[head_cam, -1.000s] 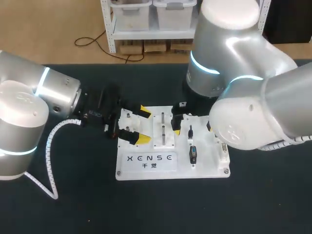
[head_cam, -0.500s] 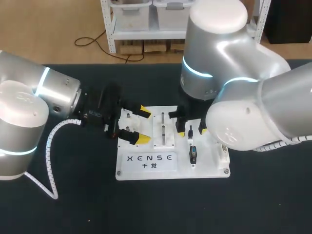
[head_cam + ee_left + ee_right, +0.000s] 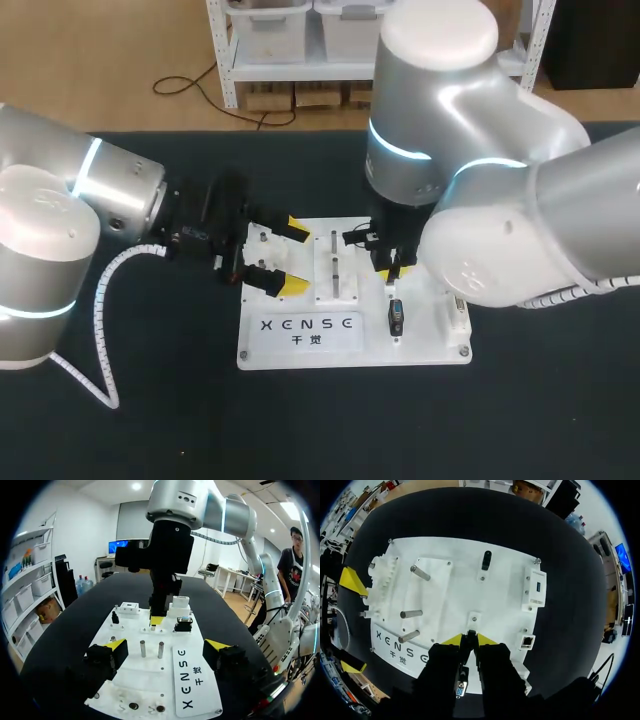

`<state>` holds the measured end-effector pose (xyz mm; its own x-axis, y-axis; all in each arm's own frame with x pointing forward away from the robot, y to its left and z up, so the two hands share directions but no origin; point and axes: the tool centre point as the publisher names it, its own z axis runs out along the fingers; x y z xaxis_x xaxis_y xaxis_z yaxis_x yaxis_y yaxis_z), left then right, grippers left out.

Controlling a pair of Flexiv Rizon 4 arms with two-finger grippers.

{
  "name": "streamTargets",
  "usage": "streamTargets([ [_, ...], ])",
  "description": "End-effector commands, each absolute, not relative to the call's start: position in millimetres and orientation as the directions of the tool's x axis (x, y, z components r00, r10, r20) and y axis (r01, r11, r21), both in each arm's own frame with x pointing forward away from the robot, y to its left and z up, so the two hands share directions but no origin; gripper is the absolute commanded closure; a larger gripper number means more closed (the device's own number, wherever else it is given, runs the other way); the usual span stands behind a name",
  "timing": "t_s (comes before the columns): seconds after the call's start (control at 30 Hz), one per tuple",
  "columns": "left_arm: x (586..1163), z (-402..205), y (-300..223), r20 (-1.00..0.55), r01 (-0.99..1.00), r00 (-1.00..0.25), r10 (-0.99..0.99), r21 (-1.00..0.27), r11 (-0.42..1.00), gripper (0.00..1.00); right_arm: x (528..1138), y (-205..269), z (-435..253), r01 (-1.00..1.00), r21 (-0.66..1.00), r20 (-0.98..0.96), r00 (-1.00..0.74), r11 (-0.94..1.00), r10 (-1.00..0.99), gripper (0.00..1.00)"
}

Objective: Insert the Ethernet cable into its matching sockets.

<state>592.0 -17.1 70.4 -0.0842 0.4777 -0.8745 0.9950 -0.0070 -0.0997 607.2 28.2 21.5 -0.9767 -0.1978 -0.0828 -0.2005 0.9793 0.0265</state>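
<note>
R gripper (image 3: 470,641) was pinched shut on a thin dark piece, prob. the Ethernet plug (image 3: 470,635), upright near mid white board (image 3: 450,595). The RJ45 socket (image 3: 527,641) nearby looked empty. L gripper (image 3: 166,652) hung wide open w/ nothing in it at the board's edge. Judged: grasp made, insertion not yet done.

Seeing white board (image 3: 300,352) with black lettering (image 3: 307,325) on black desk (image 3: 150,420). Noting yellow tips on black left gripper (image 3: 296,257) and right gripper (image 3: 469,640); black plug (image 3: 470,633) between the right one's tips. Logging silver-grey left arm (image 3: 60,200) and right arm (image 3: 470,150), ringed cyan.
</note>
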Motion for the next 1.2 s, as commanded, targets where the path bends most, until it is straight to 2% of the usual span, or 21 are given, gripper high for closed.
streamTargets([
  [0.03, 593, 69, -17, -0.875, 0.995, -0.084, 0.477, -0.100, -0.008, 0.00, 607, 29, 20, -0.201, 0.023, -0.080, -0.977, 0.979, -0.198, 1.00],
  [0.6, 593, 69, -17, -0.875, 0.995, -0.084, 0.477, -0.100, -0.008, 0.00, 607, 6, 61, -0.140, 0.054, -0.046, -0.989, 0.989, -0.138, 1.00],
  [1.2, 593, 69, -17, -0.875, 0.995, -0.084, 0.477, -0.100, -0.008, 0.00, 600, -38, 52, -0.076, -0.004, 0.000, -0.997, 0.997, -0.076, 1.00],
])
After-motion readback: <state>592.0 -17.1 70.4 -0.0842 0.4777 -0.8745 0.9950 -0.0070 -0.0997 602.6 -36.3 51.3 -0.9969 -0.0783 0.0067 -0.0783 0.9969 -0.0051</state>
